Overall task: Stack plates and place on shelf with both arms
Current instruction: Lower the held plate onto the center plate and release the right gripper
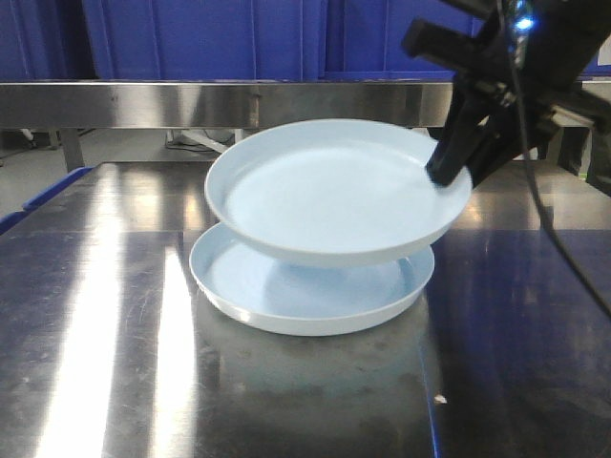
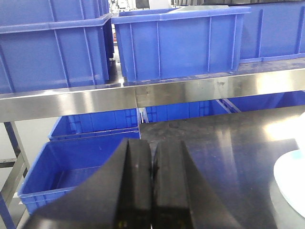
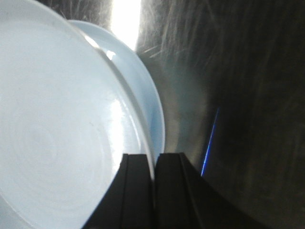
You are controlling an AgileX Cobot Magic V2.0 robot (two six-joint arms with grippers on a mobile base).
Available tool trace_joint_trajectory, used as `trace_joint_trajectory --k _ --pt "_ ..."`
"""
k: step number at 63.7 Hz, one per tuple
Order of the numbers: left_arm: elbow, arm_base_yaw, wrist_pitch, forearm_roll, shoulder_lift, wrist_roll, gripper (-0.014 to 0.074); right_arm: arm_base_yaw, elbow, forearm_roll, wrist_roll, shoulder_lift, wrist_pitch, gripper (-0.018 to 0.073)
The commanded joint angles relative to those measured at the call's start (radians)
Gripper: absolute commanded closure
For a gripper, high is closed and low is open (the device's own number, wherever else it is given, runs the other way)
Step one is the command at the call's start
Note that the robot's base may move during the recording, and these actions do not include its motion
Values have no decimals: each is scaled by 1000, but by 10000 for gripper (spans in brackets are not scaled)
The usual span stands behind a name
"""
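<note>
- The upper plate [image 1: 325, 191] hangs tilted above the lower plate [image 1: 296, 310]; its 12 o'clock side is raised and its 6 o'clock side dips lowest; whether the 2 plates touch there I cannot tell.
- The right gripper [image 1: 447, 177] reaches in from the 1 o'clock corner of the front view; it is clamped on the upper plate's rim at about 3 o'clock.
- In the right wrist view that rim runs into the narrow slit between the 2 black fingers [image 3: 136, 191]; 1 finger is on the dish side and 1 on the outer side.
- The lower plate lies flat on the steel tabletop [image 1: 86, 363], near its middle; the upper plate sits offset toward 1 o'clock, so the lower one's near rim shows from about 4 round to 9 o'clock.
- The left gripper [image 2: 152, 191] shows only in its own wrist view, at 6 o'clock; its 2 fingers are pressed together with nothing between them.
- It is well apart from the plate sliver [image 2: 291, 183] at 4 o'clock of that view; which plate that is I cannot tell.
- The shelf [image 1: 191, 103] stands behind the tabletop at 12 o'clock, its flat front rail running across the view; blue crates [image 1: 229, 33] sit on the tier above the rail; the left wrist view shows more of them below it.
</note>
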Motion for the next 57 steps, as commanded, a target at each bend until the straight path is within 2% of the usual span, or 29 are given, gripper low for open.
trace_joint_trajectory --k 1,17,57 --pt "-28 -1 -77 -3 9 -10 516 18 -25 38 2 -17 -38 511" --pt "-28 -1 -77 -3 9 -10 516 58 -25 41 2 38 -58 511" --pt "-28 -1 -79 -3 9 -10 516 58 -25 40 2 51 -65 511"
